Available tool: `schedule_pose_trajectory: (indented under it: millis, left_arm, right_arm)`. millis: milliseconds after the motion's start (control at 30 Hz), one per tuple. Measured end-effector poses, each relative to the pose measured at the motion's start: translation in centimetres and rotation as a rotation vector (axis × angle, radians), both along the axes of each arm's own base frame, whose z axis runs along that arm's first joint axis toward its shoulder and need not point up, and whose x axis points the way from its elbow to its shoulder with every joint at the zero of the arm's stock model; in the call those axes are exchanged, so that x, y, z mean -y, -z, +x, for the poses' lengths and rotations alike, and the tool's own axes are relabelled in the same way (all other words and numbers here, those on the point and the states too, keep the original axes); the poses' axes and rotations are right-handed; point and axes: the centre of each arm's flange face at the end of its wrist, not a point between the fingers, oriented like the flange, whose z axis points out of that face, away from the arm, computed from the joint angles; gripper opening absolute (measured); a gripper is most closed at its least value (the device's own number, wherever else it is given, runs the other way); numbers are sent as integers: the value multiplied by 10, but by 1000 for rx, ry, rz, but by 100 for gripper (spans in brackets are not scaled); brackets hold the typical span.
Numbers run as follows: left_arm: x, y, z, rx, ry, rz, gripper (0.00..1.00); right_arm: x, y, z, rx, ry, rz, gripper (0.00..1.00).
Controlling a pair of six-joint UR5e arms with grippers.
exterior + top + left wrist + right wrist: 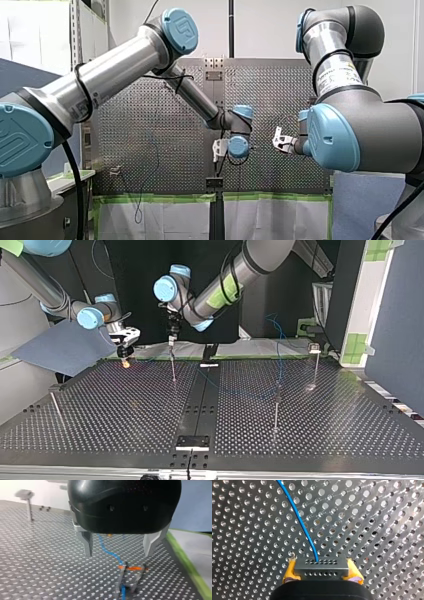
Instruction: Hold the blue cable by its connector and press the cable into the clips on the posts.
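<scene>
In the right wrist view my right gripper (322, 573) is shut, its yellow pads (289, 571) clamping the grey perforated connector (322, 566). The thin blue cable (299, 522) leaves the connector and runs across the upright perforated panel. In the left wrist view my left gripper (119, 551) hangs open, its metal fingers (86, 542) empty, just above a post's clip (130, 568) marked orange, where the blue cable (108, 551) passes. In the top view my left gripper (171, 337) stands over a thin post (173, 367), and my right gripper (125, 354) is to its left, near the panel's far edge.
More thin posts stand on the panel in the top view: one at the near left (55, 402), one right of the middle (276, 405) and one at the far right (315, 352). The cable (276, 335) loops up behind the far edge. Green tape (186, 562) lines the panel's edge.
</scene>
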Motion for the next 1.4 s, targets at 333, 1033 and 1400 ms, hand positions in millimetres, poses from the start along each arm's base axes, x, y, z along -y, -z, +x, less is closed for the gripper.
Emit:
schedule_pose_trajectory:
  millis: [333, 1033, 1400]
  left_arm:
    - [-12, -36, -12, 50, -12, -119, 100]
    - [-44, -109, -55, 182, -44, -294, 100]
    - [-71, -142, -66, 242, -36, -406, 100]
  right_arm:
    - [1, 0, -2, -4, 3, -2, 0]
    - [1, 0, -4, -5, 6, -1, 0]
    - [1, 1, -4, -7, 7, 0, 0]
